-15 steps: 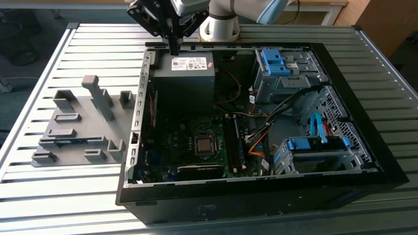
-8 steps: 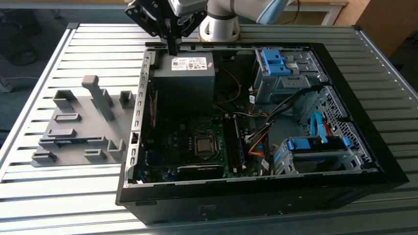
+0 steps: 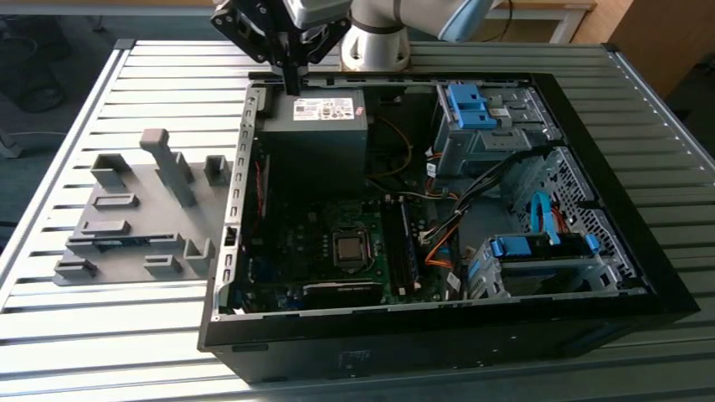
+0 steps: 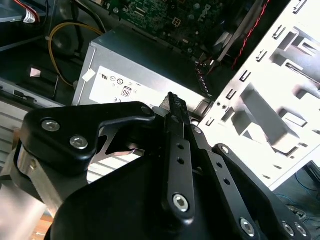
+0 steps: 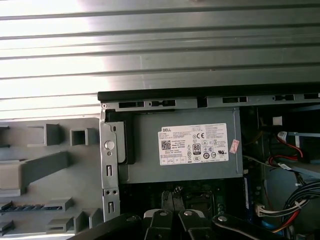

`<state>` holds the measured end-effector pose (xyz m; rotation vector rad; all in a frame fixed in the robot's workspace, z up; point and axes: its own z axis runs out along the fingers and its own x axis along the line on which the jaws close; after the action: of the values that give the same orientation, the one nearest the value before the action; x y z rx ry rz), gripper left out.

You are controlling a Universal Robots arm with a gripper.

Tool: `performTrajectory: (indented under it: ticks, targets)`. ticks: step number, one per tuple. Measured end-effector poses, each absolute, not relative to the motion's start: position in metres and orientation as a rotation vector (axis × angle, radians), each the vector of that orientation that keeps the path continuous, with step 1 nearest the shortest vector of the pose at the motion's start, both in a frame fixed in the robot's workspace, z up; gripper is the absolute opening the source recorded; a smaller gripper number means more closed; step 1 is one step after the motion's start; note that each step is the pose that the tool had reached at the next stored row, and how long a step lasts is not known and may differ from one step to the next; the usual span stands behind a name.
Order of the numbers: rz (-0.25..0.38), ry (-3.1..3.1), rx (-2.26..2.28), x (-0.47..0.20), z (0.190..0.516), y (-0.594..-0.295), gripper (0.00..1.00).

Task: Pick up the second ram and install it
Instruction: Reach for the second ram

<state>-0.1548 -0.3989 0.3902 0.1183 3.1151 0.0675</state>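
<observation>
The second ram (image 3: 120,243) is a thin blue-green stick lying in a long slot of the grey fixture plate (image 3: 123,180), on the exterior view's left of the open computer case (image 3: 625,126). In the first wrist view the ram (image 5: 30,206) shows as a bluish strip in its holder. My gripper (image 3: 294,86) hangs over the case's back edge, above the power supply (image 3: 313,126), well away from the ram. Its black fingers (image 4: 177,150) are pressed together with nothing between them. The first wrist view shows the gripper (image 5: 174,212) over the power supply (image 5: 185,145).
The motherboard (image 3: 335,243) lies in the case floor, with cables and blue drive cages (image 3: 537,251) on the exterior view's right. Grey fixture blocks (image 3: 167,167) stand upright on the plate. A ribbed metal table (image 3: 90,335) carries everything.
</observation>
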Motion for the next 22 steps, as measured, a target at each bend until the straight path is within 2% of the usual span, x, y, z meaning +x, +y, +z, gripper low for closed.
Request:
performTrajectory:
  ticks: [22]
  targets:
    - [0.067,3.118,0.118,-0.1606,0.3890,-0.3990,0.11]
